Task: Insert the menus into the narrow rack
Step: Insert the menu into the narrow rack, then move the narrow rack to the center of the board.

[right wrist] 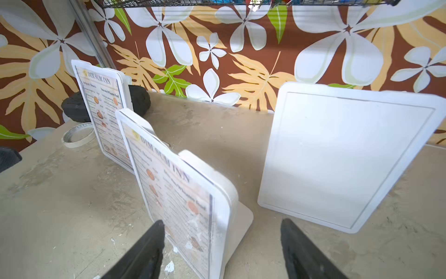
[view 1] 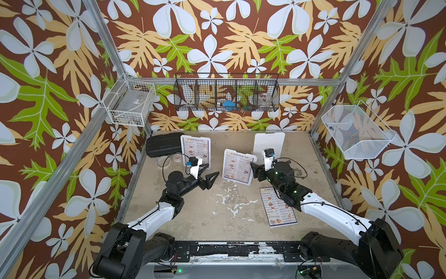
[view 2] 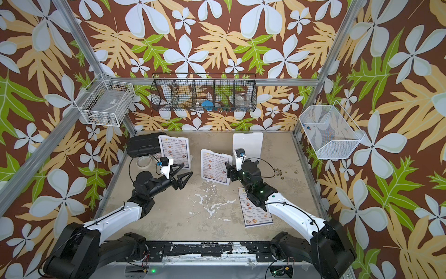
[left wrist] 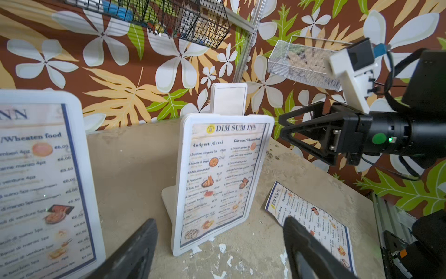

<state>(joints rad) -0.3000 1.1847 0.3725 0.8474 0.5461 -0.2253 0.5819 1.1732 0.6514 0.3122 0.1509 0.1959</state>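
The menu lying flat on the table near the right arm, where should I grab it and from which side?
Probably its near short edge, coming in low from the front of the table. The menu is a thin sheet lying flat, so a gripper has nothing to pinch from above, and the right arm covers its far end.

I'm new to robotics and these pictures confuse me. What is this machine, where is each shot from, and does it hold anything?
Two robot arms work at a table, each ending in a two-fingered gripper. Two pictures look down from above; two come from wrist cameras. The left gripper and right gripper are open, holding nothing. Two white stands carry menus, a third stand is empty, and one menu lies flat by the right arm. A black case and tape rolls sit at the back.
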